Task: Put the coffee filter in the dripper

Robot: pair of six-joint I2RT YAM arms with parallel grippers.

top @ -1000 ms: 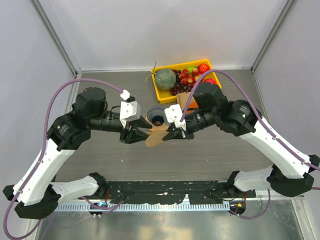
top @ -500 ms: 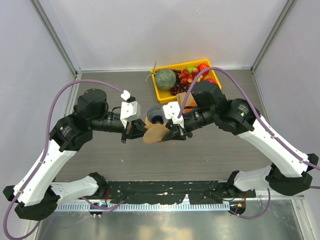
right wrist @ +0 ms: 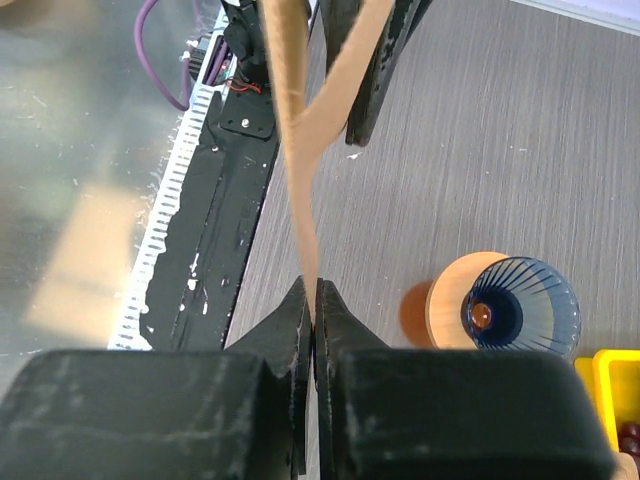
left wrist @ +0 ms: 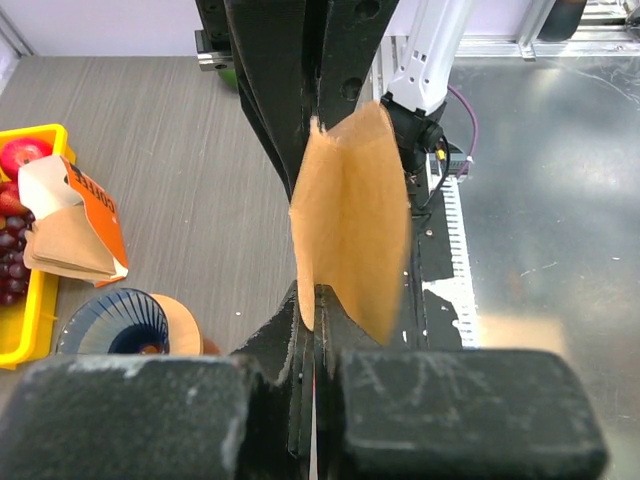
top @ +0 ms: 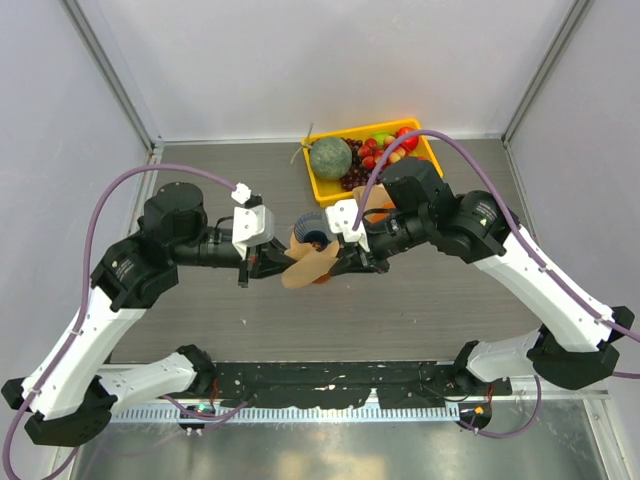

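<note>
The coffee filter (top: pixel 304 268) is a tan paper cone held above the table between both grippers, just in front of the dripper (top: pixel 314 238). My left gripper (top: pixel 276 263) is shut on the filter's left edge, and in the left wrist view the filter (left wrist: pixel 350 230) rises from my closed left gripper (left wrist: pixel 312 300). My right gripper (top: pixel 340 262) is shut on the opposite edge. In the right wrist view the filter (right wrist: pixel 300 150) runs up from my right gripper (right wrist: pixel 311 295) and splits open. The dark blue ribbed dripper (right wrist: pixel 525 305) sits upright, empty.
The dripper sits in an orange-brown ring stand (right wrist: pixel 448 305). An orange-and-white carton (left wrist: pixel 80 215) lies by a yellow tray (top: pixel 322 187) of fruit at the back. The black base rail (top: pixel 330 385) and metal front edge lie near the arms.
Both grippers and the filter have hardly moved. The left gripper has closed, and the filter sits stretched between the two grippers.
</note>
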